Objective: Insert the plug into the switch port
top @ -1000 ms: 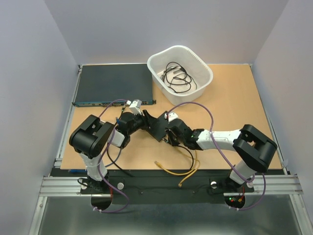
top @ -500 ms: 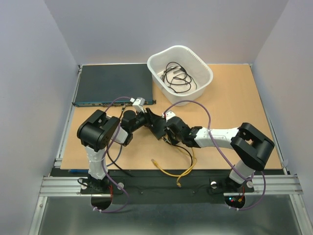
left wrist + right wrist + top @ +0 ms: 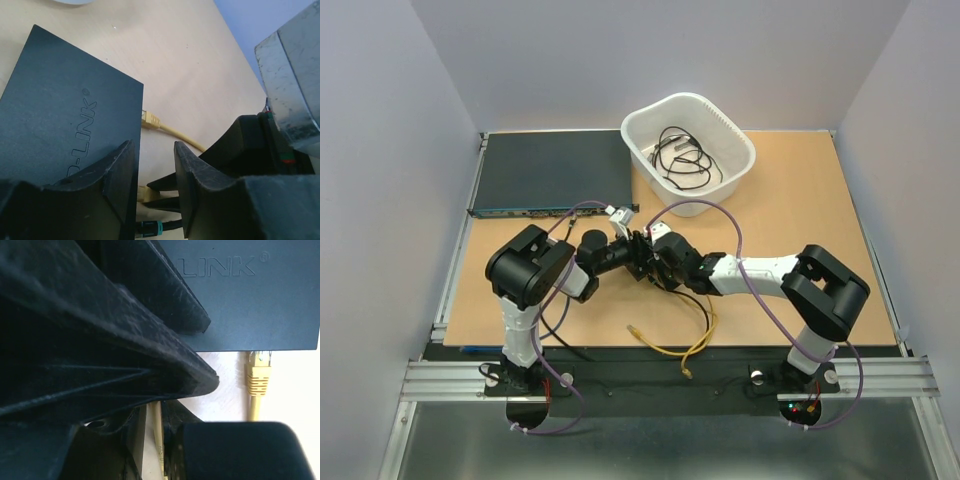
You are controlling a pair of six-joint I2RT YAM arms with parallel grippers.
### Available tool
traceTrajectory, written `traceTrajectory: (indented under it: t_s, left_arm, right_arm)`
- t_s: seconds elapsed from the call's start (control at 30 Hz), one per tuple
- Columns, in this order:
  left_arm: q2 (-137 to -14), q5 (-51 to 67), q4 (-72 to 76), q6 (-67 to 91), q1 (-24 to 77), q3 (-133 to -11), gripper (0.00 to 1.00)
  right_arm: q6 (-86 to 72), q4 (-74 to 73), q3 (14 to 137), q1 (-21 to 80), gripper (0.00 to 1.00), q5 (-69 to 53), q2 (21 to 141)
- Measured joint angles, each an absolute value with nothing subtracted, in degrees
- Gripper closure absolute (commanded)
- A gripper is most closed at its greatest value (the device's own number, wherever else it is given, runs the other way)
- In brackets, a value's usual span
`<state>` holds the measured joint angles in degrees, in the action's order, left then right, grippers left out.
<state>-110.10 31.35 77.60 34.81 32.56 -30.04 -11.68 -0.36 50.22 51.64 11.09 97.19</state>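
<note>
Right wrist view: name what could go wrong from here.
The left gripper straddles an edge of the black box with jaws open, so the box may slide when pushed. The right gripper, shut on a yellow cable, sits close beside it; they could collide. The yellow plug at the box edge could be knocked.

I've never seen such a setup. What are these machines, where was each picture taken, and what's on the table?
These are two robots: a left arm and a right arm, bolted to a table. One picture looks down from above; two come from wrist cameras. On it lie a wide dark unit, a white tub of black cables, a small black box and a yellow cable. The left gripper stands open over the box's edge. The right gripper seems shut on the yellow cable, whose plug sits at the box's edge; whether it is in, I cannot tell.
</note>
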Motion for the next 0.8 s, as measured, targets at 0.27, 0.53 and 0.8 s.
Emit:
traceTrajectory:
  t_s: [0.27, 0.53, 0.8]
  left_arm:
    - [-107.53, 31.46, 74.02, 36.05, 32.36, -28.86, 0.49]
    - [-94.76, 23.59, 56.38, 33.82, 32.18, -29.89, 0.46]
    - [-93.54, 15.73, 42.11, 27.05, 31.24, -42.22, 0.46]
  right_arm:
    - [-10.11, 0.49, 50.19, 50.89, 1.0, 10.44, 97.19]
    - [-10.13, 2.15, 49.67, 50.74, 1.0, 10.48, 97.21]
    - [-10.68, 3.31, 49.34, 50.06, 1.0, 10.55, 97.21]
